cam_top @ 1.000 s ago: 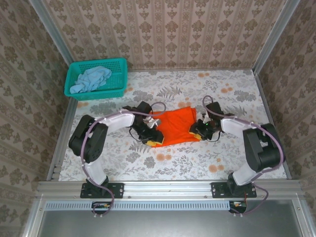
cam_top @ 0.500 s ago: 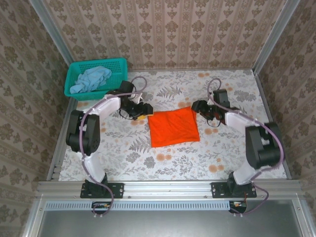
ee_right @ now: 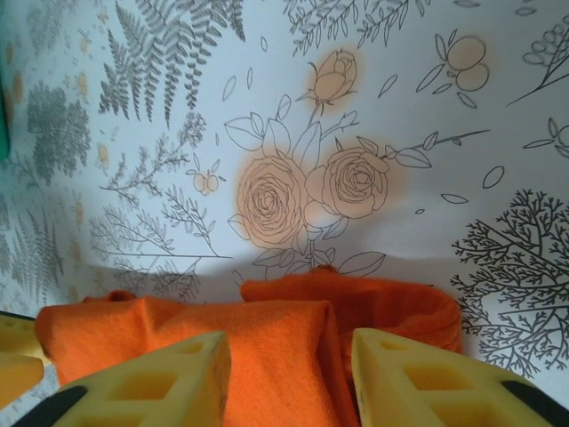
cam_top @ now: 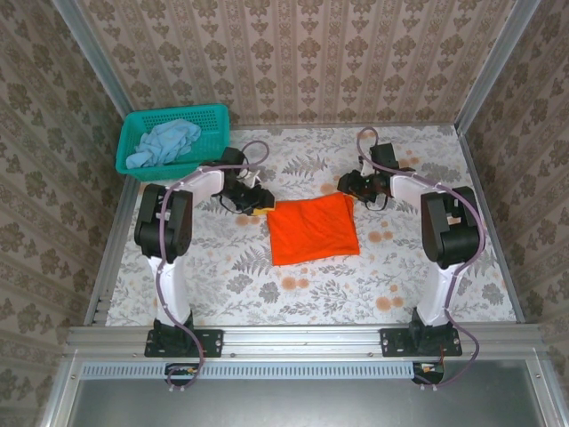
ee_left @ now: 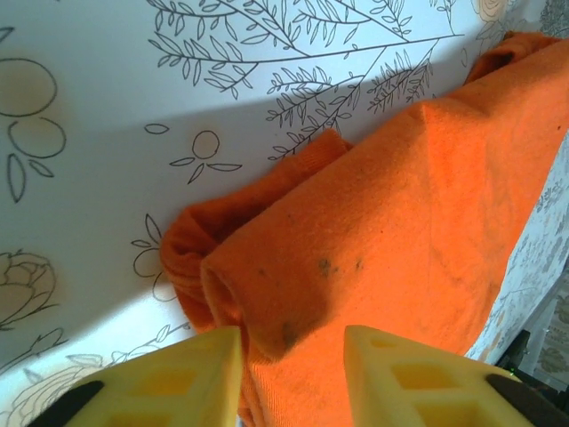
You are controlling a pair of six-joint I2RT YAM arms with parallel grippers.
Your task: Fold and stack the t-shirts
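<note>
Orange shirt (cam_top: 313,229), folded into a rough rectangle, lies flat at the middle of the floral counter (cam_top: 356,294). Its near edge faces the arm bases, and its far corners each meet one set of jaws.

Left jaws, at the far left corner: in the left wrist view the yellow fingers (ee_left: 169,382) stand narrowly apart. The rolled, layered corner of the shirt (ee_left: 391,231) lies in the gap and bulges beside the left finger.

Right jaws, at the far right corner: in the right wrist view the fingers (ee_right: 151,382) are likewise narrowly apart, with the folded edge of the shirt (ee_right: 267,347) between them. Bare printed counter (ee_right: 293,133) lies beyond.

Blue shirt (cam_top: 162,142) sits crumpled inside the teal basket (cam_top: 197,165) at the far left corner of the counter, well apart from the orange shirt.
</note>
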